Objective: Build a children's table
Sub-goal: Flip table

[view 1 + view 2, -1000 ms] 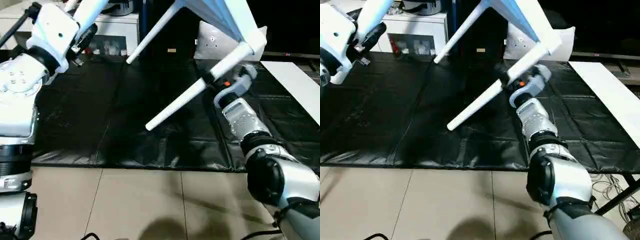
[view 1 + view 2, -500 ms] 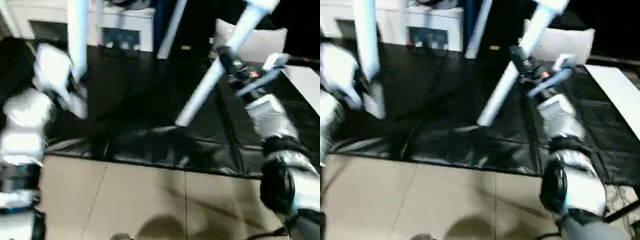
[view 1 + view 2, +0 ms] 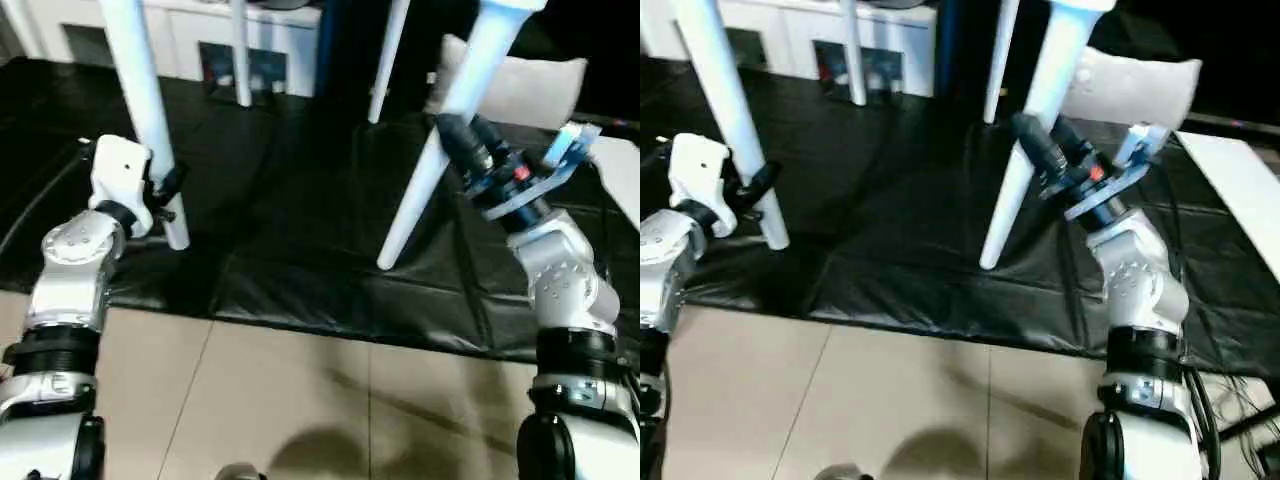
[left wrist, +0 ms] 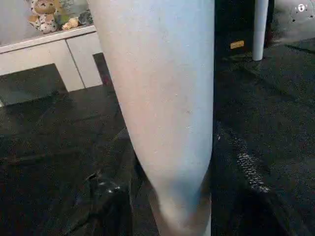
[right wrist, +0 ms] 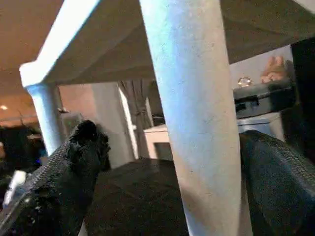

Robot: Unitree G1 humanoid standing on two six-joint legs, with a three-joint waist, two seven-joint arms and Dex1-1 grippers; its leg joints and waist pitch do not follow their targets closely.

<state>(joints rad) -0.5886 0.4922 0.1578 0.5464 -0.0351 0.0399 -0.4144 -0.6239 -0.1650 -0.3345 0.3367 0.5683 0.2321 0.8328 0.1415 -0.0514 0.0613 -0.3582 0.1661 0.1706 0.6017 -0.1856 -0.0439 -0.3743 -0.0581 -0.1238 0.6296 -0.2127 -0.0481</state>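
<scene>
Two black fingers of right gripper sit wide apart, one each side of front right leg, not squeezing it. Left gripper is at front left leg, low near its foot; cannot tell if its fingers grip. Children's table stands upright on black mat, four white legs down. White pillow lies behind right leg. White cabinet stands behind mat.
</scene>
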